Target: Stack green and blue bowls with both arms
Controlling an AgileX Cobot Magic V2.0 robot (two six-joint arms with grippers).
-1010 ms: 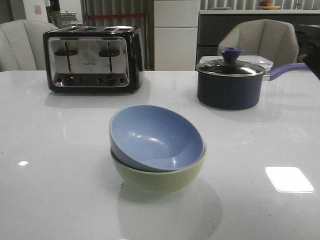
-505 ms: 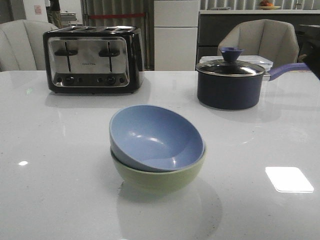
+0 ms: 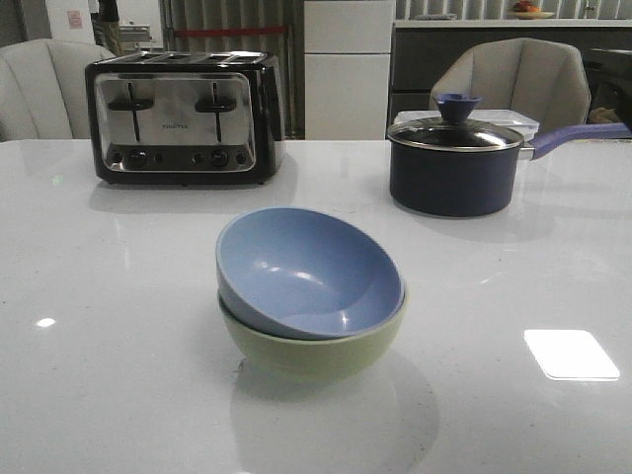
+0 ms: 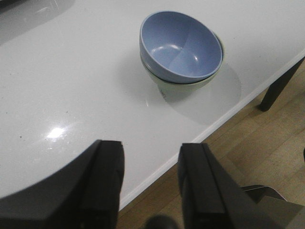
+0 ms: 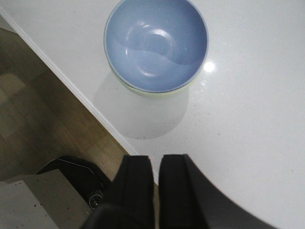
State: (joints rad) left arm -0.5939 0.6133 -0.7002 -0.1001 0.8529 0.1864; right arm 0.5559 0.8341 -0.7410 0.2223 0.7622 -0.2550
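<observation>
A dusty blue bowl (image 3: 308,272) sits tilted inside a pale green bowl (image 3: 316,354) near the front edge of the white tabletop (image 3: 109,326). Both grippers hang clear: the left gripper (image 4: 150,183) with jaws apart and empty, the right gripper (image 5: 155,183) with jaws nearly closed on nothing. Farther back stand a toaster (image 3: 183,117), left, and a navy lidded saucepan (image 3: 454,163), right.

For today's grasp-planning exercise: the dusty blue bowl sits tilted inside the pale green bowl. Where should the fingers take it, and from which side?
Grip the matte dusty blue bowl by its raised rim, on the side towards the toaster. It sits tilted in the pale sage green bowl, so that edge stands clear while the opposite edge lies almost level with the green rim. Probably come from above, one finger inside the wall and one outside.
</observation>
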